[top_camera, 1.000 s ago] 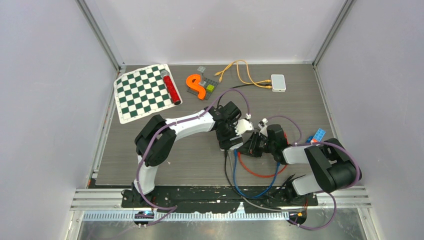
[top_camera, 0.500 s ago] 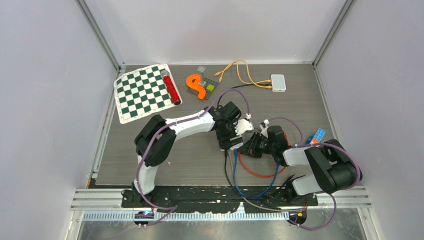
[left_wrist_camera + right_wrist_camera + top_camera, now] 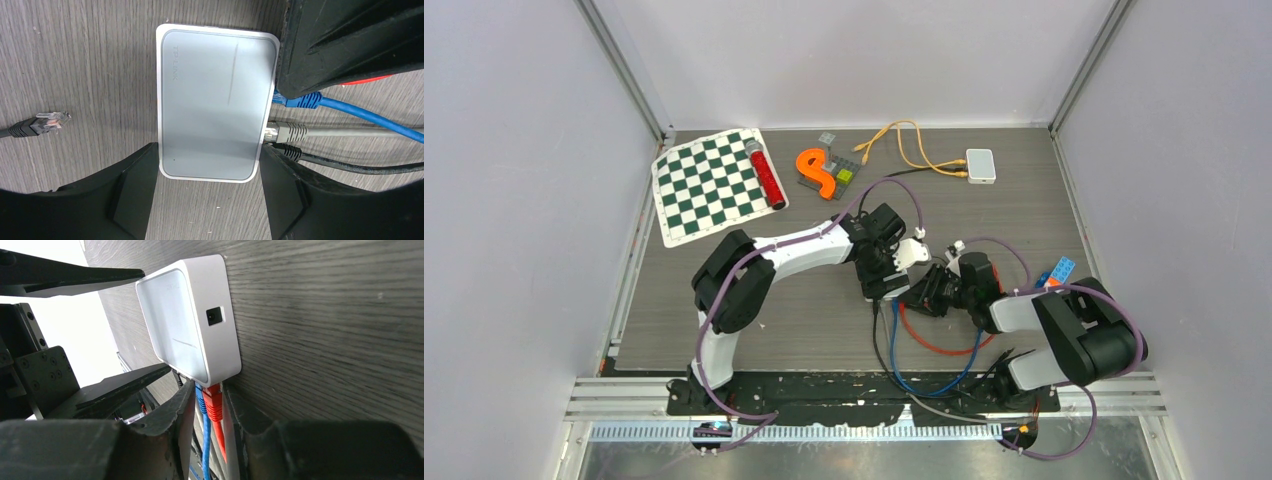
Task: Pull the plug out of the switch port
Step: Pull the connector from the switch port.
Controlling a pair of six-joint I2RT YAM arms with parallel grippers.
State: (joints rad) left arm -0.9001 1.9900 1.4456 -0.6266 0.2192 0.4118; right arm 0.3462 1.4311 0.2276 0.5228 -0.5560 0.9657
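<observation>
A white TP-Link switch (image 3: 215, 100) lies on the table at mid-table (image 3: 911, 253). My left gripper (image 3: 209, 167) is shut on its left end, one finger on each long side. Red (image 3: 214, 405), blue (image 3: 300, 100), grey (image 3: 285, 131) and black (image 3: 290, 151) plugs sit in its ports. My right gripper (image 3: 210, 392) comes from the right (image 3: 921, 292). It is closed round the red plug, with the blue plug (image 3: 201, 395) also between its fingers, right at the switch (image 3: 185, 325) edge. The red plug is still seated in its port.
A loose black plug (image 3: 45, 122) lies behind the switch. Red (image 3: 934, 345) and blue (image 3: 924, 380) cables trail toward the near edge. A chessboard mat (image 3: 714, 185), red cylinder (image 3: 767, 175), orange S-shape (image 3: 817, 172) and second white switch (image 3: 980, 165) sit at the back. A blue brick (image 3: 1062, 268) is at the right.
My right gripper has stayed in place at the switch. The left arm and the switch have not visibly moved.
</observation>
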